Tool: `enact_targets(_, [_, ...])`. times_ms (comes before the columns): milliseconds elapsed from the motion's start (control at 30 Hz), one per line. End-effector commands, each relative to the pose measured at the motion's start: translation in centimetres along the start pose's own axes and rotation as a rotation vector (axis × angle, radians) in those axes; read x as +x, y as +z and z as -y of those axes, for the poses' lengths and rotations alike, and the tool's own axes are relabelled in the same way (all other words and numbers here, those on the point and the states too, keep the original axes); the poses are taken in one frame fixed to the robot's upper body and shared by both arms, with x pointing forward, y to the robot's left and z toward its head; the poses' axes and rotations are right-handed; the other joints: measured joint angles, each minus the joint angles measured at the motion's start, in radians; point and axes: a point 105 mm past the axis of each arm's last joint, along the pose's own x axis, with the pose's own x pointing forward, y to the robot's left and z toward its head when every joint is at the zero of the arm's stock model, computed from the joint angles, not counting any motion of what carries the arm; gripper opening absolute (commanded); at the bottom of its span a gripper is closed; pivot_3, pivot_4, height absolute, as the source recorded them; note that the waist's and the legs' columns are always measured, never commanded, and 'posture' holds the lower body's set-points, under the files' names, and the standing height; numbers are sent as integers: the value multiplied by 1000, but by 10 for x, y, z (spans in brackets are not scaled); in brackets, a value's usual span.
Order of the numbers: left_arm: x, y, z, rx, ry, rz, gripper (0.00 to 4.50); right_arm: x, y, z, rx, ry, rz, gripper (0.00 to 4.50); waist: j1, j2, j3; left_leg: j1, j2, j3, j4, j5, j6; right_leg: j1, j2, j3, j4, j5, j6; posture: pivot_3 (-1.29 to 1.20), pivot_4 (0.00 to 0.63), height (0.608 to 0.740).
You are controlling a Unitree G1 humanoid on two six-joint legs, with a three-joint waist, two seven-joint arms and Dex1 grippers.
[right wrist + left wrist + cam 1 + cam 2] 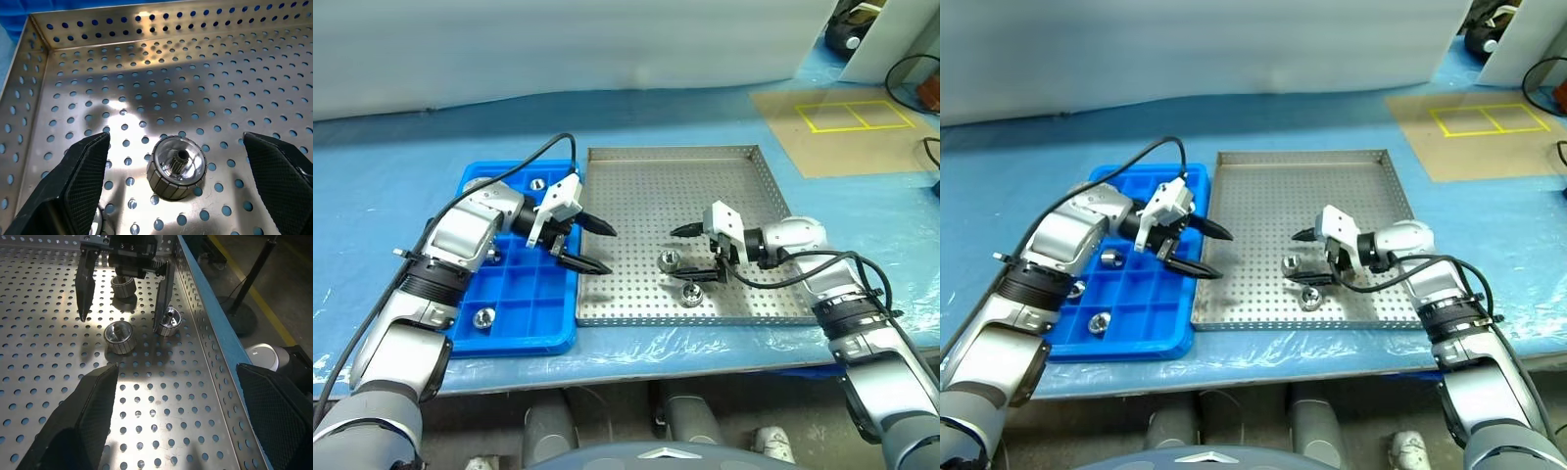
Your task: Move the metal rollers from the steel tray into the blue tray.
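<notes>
Rollers remain in the steel tray (744, 186): I count three near its front edge, and a few already sit in the blue tray (519, 294), which lies at nine o'clock of the steel one. My right gripper (178, 147) has its fingers spread wide with one metal roller (177, 168) standing upright between them, not yet touched. I'd lower until the pads flank its ribbed side, keep it centred, then squeeze gently so it doesn't skid on the perforated floor. A second roller (98, 223) sits close by one finger; I'd avoid nudging it. My left gripper (579, 238), also spread and empty, hovers over the seam between the trays.
</notes>
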Motion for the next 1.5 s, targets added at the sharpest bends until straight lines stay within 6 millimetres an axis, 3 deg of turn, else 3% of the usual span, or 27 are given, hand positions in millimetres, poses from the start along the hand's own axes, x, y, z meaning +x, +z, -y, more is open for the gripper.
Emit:
enact_targets(33, [-4,6,3,34,13,10,4050,6,-3,3,-11,28,-13,4500,0,0,0,0,0,0,0,0,0,0,0,0,0,0,0,-205,150,740])
enact_targets(233, [-7,5,4,34,35,8,4050,13,-26,3,14,48,-73,4500,6,0,0,0,0,0,0,0,0,0,0,-1,0,0,0,-181,150,740])
enact_targets(367, [-9,5,5,34,44,4,4050,14,-31,8,25,25,-69,4500,9,0,0,1,1,0,0,0,1,0,-1,0,1,0,0,-175,150,740])
enact_targets(467, [-10,6,5,34,50,2,4076,14,-26,15,-2,0,-57,3871,13,0,0,3,1,1,0,0,0,0,0,0,2,0,0,-174,150,740])
enact_targets(600, [-8,5,5,32,52,1,4076,15,-24,21,-25,-25,-55,2486,14,0,0,3,2,1,0,0,0,0,0,0,3,0,0,-174,150,740])
enact_targets(700, [-8,4,4,33,54,-3,4076,15,-22,21,-28,-22,-43,1720,16,0,0,3,1,1,0,0,0,0,-1,0,3,0,-1,-173,150,740])
enact_targets(867, [-10,4,5,28,57,-2,4076,15,-17,24,-58,-40,-31,1701,16,0,0,2,2,1,0,0,0,0,0,0,2,0,-1,-168,150,740])
enact_targets(967, [-16,6,4,23,72,9,4076,16,0,28,-83,-46,21,1701,16,0,0,2,2,1,0,0,1,0,0,0,1,0,-1,-156,150,740])
enact_targets(1100, [-35,17,1,6,132,46,4076,20,44,25,-162,-8,133,1701,14,1,0,0,3,2,-1,0,0,-3,1,0,2,0,-1,-143,150,740])
enact_targets(1367, [-93,20,-7,-5,369,11,4076,46,104,2,-295,139,260,1701,27,1,1,-1,5,1,-5,0,-1,-4,2,-2,-1,0,-1,-38,150,740])
enact_targets(1500, [-120,16,-5,-13,499,-23,4076,67,123,4,-330,160,308,1701,31,1,1,-1,5,1,-6,1,-1,-5,2,-2,-1,0,-1,44,150,740])
